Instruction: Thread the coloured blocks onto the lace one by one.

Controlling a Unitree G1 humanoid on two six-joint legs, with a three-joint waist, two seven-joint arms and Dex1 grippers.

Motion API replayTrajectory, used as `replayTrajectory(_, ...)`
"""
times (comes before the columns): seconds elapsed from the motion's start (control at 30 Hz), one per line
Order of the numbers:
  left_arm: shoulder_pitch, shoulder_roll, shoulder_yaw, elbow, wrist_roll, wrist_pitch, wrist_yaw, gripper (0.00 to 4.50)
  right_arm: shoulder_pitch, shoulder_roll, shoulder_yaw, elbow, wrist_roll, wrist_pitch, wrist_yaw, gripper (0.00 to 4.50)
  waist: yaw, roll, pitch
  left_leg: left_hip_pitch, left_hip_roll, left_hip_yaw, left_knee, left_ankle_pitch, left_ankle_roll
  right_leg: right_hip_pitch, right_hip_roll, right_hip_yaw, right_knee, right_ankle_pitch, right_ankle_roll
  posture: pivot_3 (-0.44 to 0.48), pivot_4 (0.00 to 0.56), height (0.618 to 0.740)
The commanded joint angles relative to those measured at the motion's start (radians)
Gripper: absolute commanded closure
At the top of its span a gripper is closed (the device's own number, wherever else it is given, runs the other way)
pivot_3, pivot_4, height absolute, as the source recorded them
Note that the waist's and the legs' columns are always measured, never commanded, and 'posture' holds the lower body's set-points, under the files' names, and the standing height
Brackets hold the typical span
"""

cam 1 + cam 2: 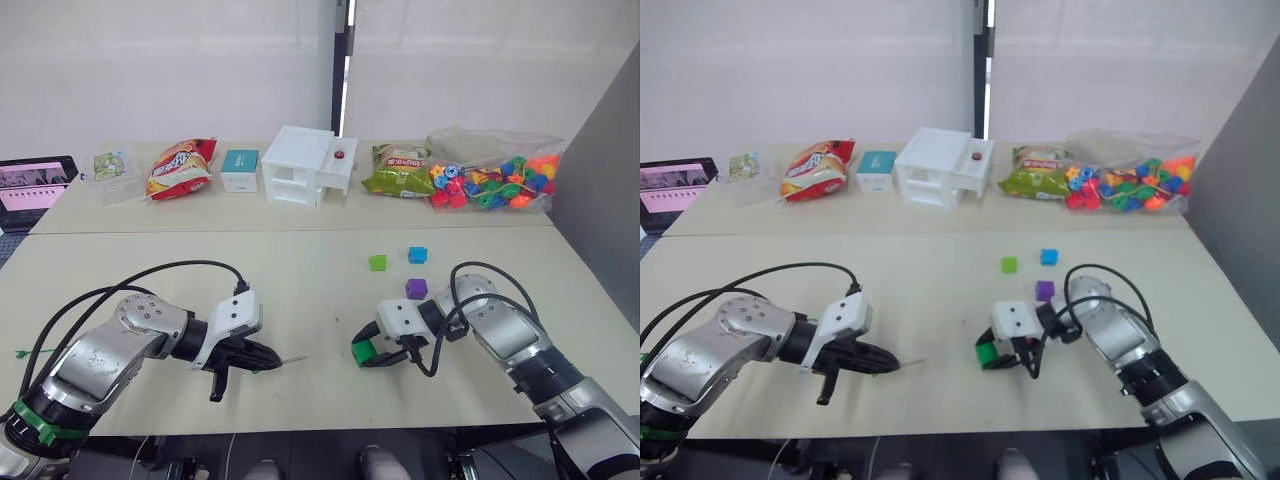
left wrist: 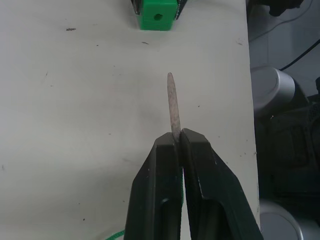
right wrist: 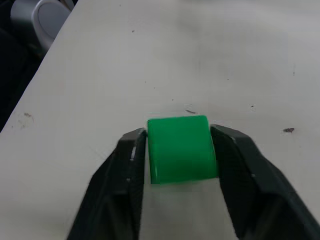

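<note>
Pinching stiff pale lace tip (image 2: 173, 102), left gripper (image 2: 180, 142) aims at light rigid green block (image 3: 181, 148), clamped by right gripper (image 3: 179, 150) near tabletop (image 1: 300, 290) front edge.

Two pale tables (image 1: 300, 300) stand end to end, the near one lightly scuffed. Behind them hang white curtains (image 1: 170, 70), split by a dark vertical gap (image 1: 340, 60). A grey panel (image 1: 600, 190) closes the right side. Lighting is even and diffuse. Dark floor (image 2: 285, 150) lies beyond the table edge.
</note>
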Motion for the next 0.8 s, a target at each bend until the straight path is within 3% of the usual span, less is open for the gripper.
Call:
replayTrajectory(0.03,-0.03,0.004,-0.007,-0.035,-0.017,0.025,0.008,4.5,0.038,0.009,-0.046,-0.076,0.037,0.06,-0.026,3.32,0.0,0.0,0.0,0.0,0.0,0.0,0.0,0.0,0.0,0.0,0.0,0.0,0.0,0.0,0.0,0.0,0.15,0.74)
replayTrajectory(0.23,-0.112,-0.018,-0.066,-0.044,-0.021,0.101,0.025,4.5,0.096,0.054,-0.09,-0.217,0.044,0.246,-0.162,3.32,-0.001,0.0,0.0,0.0,0.0,0.0,0.001,0.0,0.0,0.0,0.0,0.0,0.001,0.0,0.0,0.0,0.15,0.74)
replayTrajectory(0.4,-0.233,-0.038,-0.187,-0.043,-0.002,0.217,0.033,4.5,0.114,0.079,-0.05,-0.278,-0.042,0.383,-0.287,3.32,0.001,0.0,0.0,0.0,-0.001,-0.001,0.001,0.0,0.0,0.0,0.001,0.0,0.002,0.0,0.0,0.0,0.15,0.74)
replayTrajectory(0.8,-0.345,-0.097,-0.317,0.052,0.091,0.217,0.076,4.5,0.134,0.04,-0.008,-0.319,-0.05,0.394,-0.236,3.32,0.002,0.0,0.0,0.001,-0.001,-0.001,0.001,0.0,0.0,0.001,0.001,0.0,0.002,0.0,0.0,0.0,0.15,0.74)
